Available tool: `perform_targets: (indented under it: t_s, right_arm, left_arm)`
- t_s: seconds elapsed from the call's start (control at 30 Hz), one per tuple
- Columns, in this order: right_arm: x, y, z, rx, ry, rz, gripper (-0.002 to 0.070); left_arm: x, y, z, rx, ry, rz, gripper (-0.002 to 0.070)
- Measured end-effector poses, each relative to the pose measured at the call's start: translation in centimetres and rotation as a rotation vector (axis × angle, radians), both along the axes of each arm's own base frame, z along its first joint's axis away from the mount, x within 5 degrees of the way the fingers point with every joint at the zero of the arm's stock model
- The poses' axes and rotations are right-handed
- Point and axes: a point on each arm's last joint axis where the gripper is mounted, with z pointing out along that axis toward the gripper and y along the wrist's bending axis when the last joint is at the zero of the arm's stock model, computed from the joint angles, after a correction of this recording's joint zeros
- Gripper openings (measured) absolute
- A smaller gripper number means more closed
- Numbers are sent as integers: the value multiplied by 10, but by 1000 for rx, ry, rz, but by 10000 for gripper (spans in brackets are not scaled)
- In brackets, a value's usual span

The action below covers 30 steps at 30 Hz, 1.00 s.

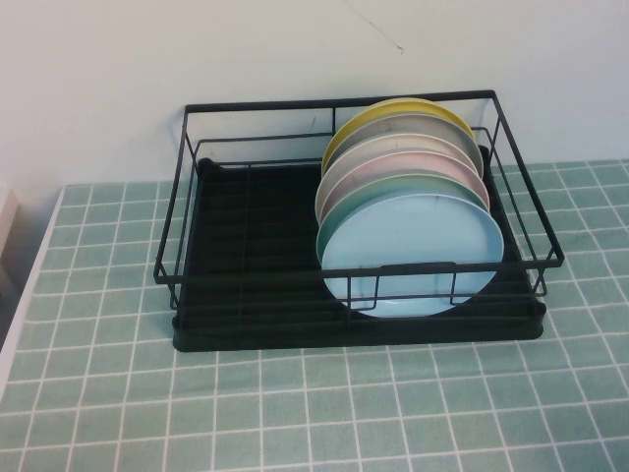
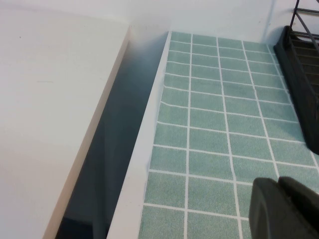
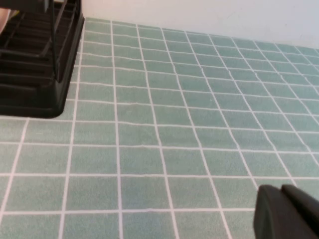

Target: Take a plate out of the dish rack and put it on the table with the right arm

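Sky-blue plate (image 1: 410,251) upright at front of stack, in black wire dish rack (image 1: 246,295) on tiled table (image 1: 295,413).

Behind the front plate stand five more on edge in one row: a mint-green plate (image 1: 398,185), pink plate (image 1: 398,162), cream plate (image 1: 398,146), grey plate (image 1: 403,126) and yellow plate (image 1: 393,110). White wall (image 1: 197,49) behind.

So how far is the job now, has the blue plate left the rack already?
Nothing is done yet. The plate stands upright at the front of the stack in the dish rack. Nothing is in hand: the right pincer and the left pincer are low over the table, apart from the rack. Reaching, lifting and setting the plate down all remain.
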Motion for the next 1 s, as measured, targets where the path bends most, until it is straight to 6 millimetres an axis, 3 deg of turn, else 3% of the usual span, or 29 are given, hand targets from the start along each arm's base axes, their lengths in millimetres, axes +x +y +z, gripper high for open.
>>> perform_targets:
  t_s: [0.77, 0.9, 1.0]
  right_arm:
    - [0, 0, 0, 11, -1, 1, -1]
    - [0, 5, 0, 128, -14, 10, -1]
    - [1, 12, 1, 349, -35, 22, -1]
  left_arm:
    - [0, 0, 0, -1, -2, 0, -3]
    - [0, 0, 0, -1, -2, 0, -3]
    - [0, 0, 0, -1, -2, 0, -3]
